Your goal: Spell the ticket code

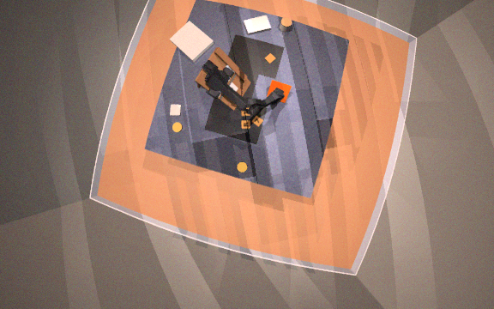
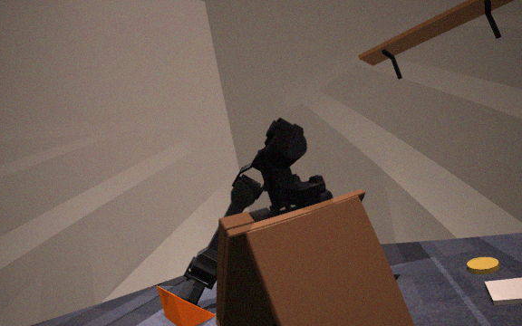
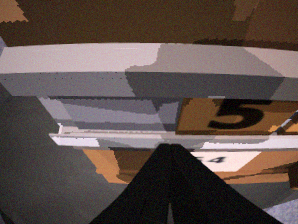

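The brown board (image 1: 217,55) (image 2: 329,267) stands tilted. In the wrist view its rail has a pale upper bar (image 3: 90,57) and lower bar (image 3: 115,141). A tile marked 5 (image 3: 200,117) sits between them, with a sliver of another tile at its right; the slot left of the 5 is empty. The ticket (image 3: 232,162) shows below, partly hidden by the fingers; only 54 is readable. My gripper (image 3: 168,153) is shut and empty, its tips in front of the lower bar, just left of and below the 5. Loose tiles (image 1: 245,124) (image 1: 257,121) (image 1: 245,112) lie beside the board; their letters are unclear.
An orange square (image 1: 286,86) (image 2: 181,310) lies at the arm's base. An orange piece (image 1: 270,57), a large pale box (image 1: 191,40), a white block (image 1: 257,24), a cup (image 1: 286,25), a small white square (image 1: 175,110) (image 2: 512,291) and yellow discs (image 1: 177,127) (image 1: 242,167) (image 2: 483,263) stand around.
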`<state>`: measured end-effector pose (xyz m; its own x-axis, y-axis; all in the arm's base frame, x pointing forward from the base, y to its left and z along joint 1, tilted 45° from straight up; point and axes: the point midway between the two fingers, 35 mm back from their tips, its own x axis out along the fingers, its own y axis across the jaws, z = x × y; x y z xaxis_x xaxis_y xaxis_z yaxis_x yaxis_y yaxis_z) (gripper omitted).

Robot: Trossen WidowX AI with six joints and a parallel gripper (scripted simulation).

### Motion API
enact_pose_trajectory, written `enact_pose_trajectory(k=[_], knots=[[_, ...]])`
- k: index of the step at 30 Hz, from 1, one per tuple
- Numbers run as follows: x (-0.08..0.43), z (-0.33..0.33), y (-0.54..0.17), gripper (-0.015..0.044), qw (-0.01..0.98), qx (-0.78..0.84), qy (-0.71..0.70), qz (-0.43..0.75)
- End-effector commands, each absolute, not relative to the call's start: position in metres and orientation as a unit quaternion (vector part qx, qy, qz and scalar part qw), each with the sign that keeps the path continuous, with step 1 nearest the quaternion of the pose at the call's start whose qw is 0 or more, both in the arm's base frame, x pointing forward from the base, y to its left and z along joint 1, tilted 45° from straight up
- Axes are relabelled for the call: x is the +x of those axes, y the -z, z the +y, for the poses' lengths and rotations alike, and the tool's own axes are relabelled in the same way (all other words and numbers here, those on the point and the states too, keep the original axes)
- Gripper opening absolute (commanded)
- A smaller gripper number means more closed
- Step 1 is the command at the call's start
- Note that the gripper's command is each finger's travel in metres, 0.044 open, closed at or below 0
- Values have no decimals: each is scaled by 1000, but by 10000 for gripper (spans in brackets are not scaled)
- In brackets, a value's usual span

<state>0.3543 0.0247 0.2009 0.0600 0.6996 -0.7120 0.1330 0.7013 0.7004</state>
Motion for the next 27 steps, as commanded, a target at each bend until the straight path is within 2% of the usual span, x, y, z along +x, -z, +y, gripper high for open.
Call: enact_pose_trajectory(k=[1,27], knots=[[358,26,-201,0,653,322,-217,650],[369,32,-194,0,658,304,-225,651]])
